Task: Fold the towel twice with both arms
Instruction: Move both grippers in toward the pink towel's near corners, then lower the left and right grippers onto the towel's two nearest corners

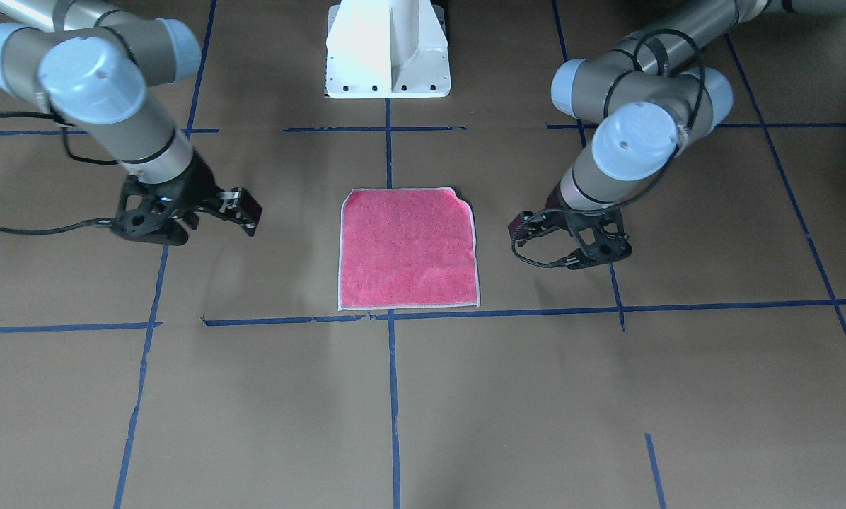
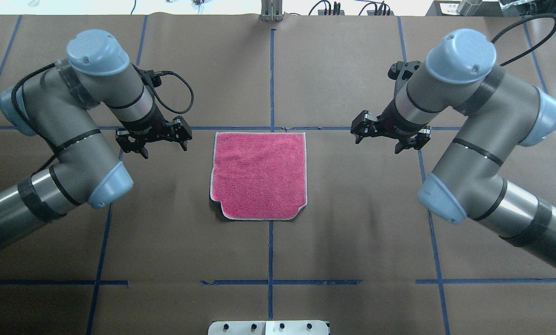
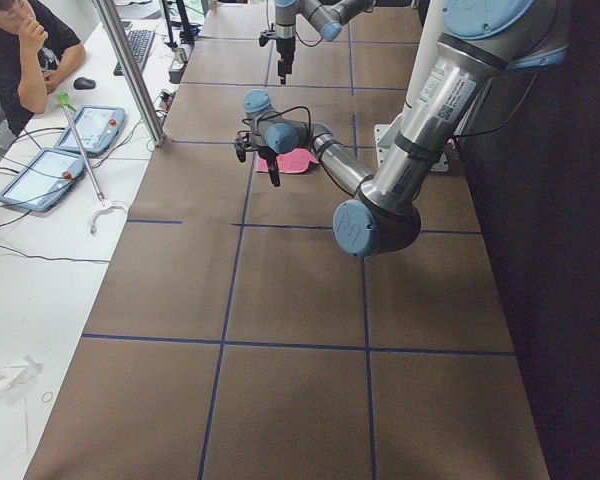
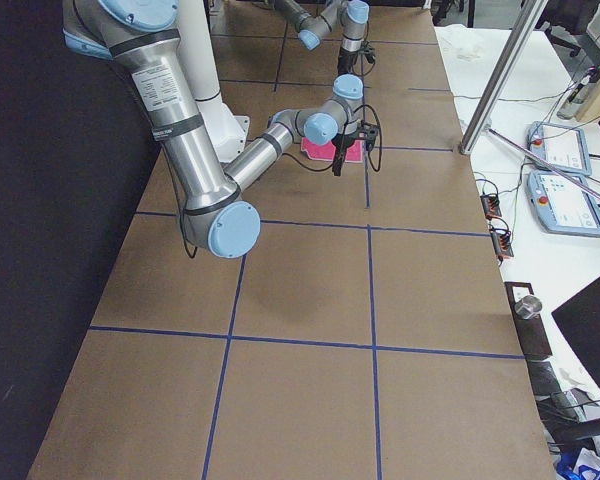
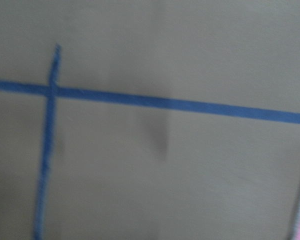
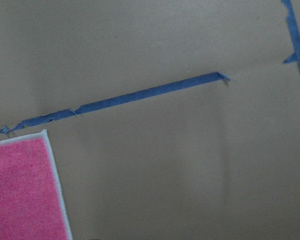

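Observation:
The towel (image 2: 258,173) lies flat on the table's middle, pink-red face up, with a whitish border; its two corners nearest the robot look notched. My left gripper (image 2: 152,135) hovers just off the towel's far left corner, jaws spread wide and empty. At the far right corner, a little apart from the cloth, my right gripper (image 2: 389,132) is also open with nothing in it. Facing the robot, the towel (image 1: 409,249) sits between the left gripper (image 1: 561,237) and the right gripper (image 1: 186,215). The right wrist view catches a towel corner (image 6: 25,190).
Brown paper with blue tape lines (image 2: 271,83) covers the table. The white pedestal base (image 1: 387,49) stands behind the towel. A person (image 3: 25,50) sits at a side desk with tablets (image 3: 40,175) beyond the table's edge.

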Tool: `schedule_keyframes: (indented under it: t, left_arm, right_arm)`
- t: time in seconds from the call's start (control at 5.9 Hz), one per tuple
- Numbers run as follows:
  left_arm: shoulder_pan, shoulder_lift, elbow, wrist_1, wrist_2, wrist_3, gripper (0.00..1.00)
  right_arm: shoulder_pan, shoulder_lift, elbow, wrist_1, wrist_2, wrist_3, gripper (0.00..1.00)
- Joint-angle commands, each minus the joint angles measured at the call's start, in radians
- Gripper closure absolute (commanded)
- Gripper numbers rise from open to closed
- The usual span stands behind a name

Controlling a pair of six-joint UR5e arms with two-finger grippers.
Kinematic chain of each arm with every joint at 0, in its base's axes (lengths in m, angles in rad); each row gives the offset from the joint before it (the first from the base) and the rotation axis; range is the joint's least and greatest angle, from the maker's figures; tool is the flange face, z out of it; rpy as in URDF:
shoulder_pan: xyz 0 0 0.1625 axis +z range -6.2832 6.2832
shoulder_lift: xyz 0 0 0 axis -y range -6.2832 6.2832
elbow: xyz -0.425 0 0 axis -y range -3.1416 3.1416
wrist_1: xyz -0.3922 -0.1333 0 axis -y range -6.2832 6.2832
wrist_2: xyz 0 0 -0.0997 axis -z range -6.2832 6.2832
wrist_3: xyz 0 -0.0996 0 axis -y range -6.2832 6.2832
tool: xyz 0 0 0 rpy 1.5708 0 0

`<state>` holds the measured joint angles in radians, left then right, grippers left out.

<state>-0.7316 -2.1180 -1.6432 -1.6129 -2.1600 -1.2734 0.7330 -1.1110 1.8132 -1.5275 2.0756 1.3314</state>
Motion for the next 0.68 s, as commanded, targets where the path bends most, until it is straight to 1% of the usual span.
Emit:
schedule_keyframes:
  t: [0.0, 0.17, 0.34, 0.51]
  left_arm:
    - [0.14, -0.014, -0.064, 0.008, 0.126, -0.316, 0.0]
    - [0.174, -0.02, -0.075, 0.01, 0.153, -0.457, 0.0]
    - [0.229, -0.036, -0.076, 0.011, 0.21, -0.551, 0.0]
    - [0.259, -0.043, -0.079, 0.013, 0.236, -0.617, 0.0]
  right_arm:
    - [-0.108, 0.054, 0.012, -0.005, -0.093, 0.27, 0.0]
    - [-0.156, 0.074, 0.014, -0.008, -0.139, 0.355, 0.0]
    - [-0.231, 0.094, 0.009, -0.011, -0.22, 0.409, 0.0]
    - [-0.248, 0.103, 0.006, -0.011, -0.235, 0.434, 0.0]
